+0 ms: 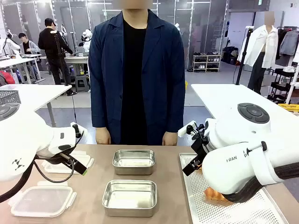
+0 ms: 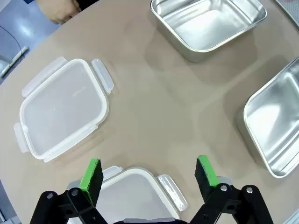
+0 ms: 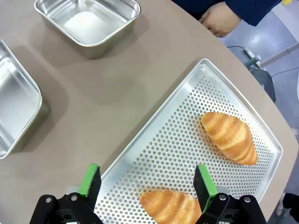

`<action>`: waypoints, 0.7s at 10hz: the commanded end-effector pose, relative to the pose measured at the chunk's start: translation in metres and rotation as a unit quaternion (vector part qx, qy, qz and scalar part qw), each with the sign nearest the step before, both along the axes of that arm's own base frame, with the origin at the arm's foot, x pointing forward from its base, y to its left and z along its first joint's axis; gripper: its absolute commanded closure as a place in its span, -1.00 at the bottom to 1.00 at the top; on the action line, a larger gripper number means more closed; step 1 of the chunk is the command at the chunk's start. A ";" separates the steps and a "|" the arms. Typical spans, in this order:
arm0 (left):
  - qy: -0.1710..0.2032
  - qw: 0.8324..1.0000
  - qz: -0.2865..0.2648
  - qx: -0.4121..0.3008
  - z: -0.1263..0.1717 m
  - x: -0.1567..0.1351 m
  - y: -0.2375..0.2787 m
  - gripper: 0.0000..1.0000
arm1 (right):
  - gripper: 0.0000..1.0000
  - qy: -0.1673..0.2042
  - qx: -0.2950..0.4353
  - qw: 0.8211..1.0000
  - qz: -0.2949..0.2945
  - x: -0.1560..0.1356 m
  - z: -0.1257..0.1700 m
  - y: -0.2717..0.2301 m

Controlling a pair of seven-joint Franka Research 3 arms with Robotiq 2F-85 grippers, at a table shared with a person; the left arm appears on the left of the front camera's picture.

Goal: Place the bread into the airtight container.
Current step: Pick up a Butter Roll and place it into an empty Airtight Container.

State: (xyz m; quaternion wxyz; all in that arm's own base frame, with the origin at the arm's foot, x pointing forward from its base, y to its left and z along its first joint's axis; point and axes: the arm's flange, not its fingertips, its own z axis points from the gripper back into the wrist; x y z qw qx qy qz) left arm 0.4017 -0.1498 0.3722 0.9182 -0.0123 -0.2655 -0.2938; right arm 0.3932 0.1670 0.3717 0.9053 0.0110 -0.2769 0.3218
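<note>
Approach stage, likely: right jaws stand wide open, empty, above the nearer bread point(image 3: 170, 206) on the perforated tray point(image 3: 163, 140); next they must drop astride it and close gently

left gripper point(image 2: 148, 169): jaws wide apart, empty | right gripper point(image 3: 147, 173): jaws wide apart, empty | both pointing down
</note>
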 end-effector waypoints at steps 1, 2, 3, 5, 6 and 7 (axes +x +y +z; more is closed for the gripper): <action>0.000 1.000 0.000 0.000 0.000 0.000 0.000 -1.00 | -1.00 0.000 0.000 1.000 0.000 0.000 0.000 0.000; 0.000 1.000 0.000 0.000 0.000 0.000 0.000 -1.00 | -1.00 0.000 0.000 1.000 0.000 0.000 0.000 0.000; 0.000 1.000 0.000 0.000 0.000 0.000 0.000 -1.00 | -1.00 0.000 0.000 1.000 0.000 0.000 0.000 0.000; 0.000 1.000 0.000 0.000 0.000 0.000 0.000 -1.00 | -1.00 0.000 0.000 1.000 0.000 0.000 0.000 0.000; 0.000 1.000 0.000 0.000 0.000 0.000 0.000 -1.00 | -1.00 0.000 0.000 1.000 0.000 0.000 0.000 0.000; 0.000 1.000 0.000 0.000 0.000 0.000 0.000 -1.00 | -1.00 0.000 0.000 1.000 0.000 0.000 0.000 0.000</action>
